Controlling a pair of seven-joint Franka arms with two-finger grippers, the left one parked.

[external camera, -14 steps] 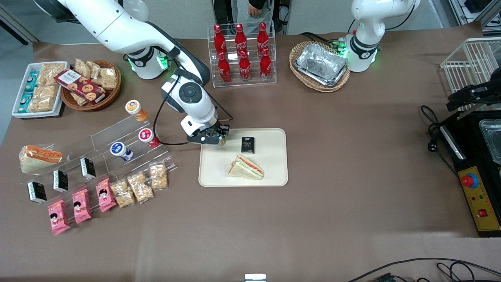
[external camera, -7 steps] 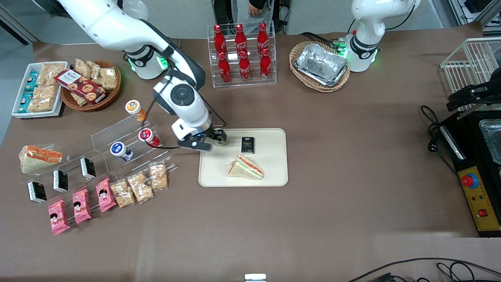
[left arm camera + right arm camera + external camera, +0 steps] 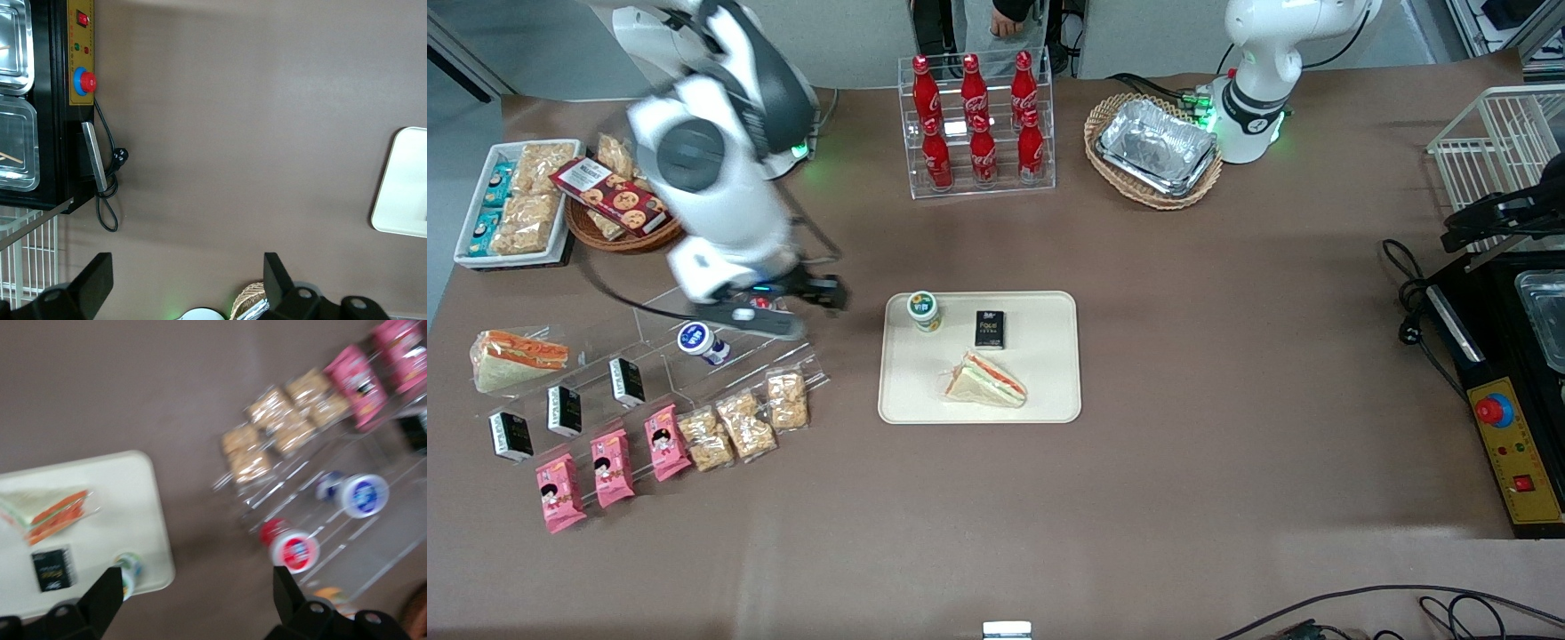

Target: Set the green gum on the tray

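Note:
The green gum (image 3: 923,311) stands upright on the cream tray (image 3: 1040,387), in the tray corner nearest the working arm's end of the table and farthest from the front camera. It also shows in the right wrist view (image 3: 130,568) on the tray (image 3: 120,507). My gripper (image 3: 791,308) is open and empty, raised above the table between the tray and the clear acrylic stand, apart from the gum. In the right wrist view the gripper (image 3: 197,600) has its fingers (image 3: 107,597) spread wide over the tray's edge and the acrylic stand.
A sandwich (image 3: 985,378) and a black box (image 3: 990,329) lie on the tray. The acrylic stand holds a blue-lidded bottle (image 3: 696,339), a red-lidded bottle (image 3: 291,549) and snack packs (image 3: 738,425). A cola rack (image 3: 978,120) and a foil tray in a basket (image 3: 1156,147) stand farther from the front camera.
My gripper let go of the green gum on the tray, rose, and swung away toward the acrylic stand. The gum now stands free on the tray.

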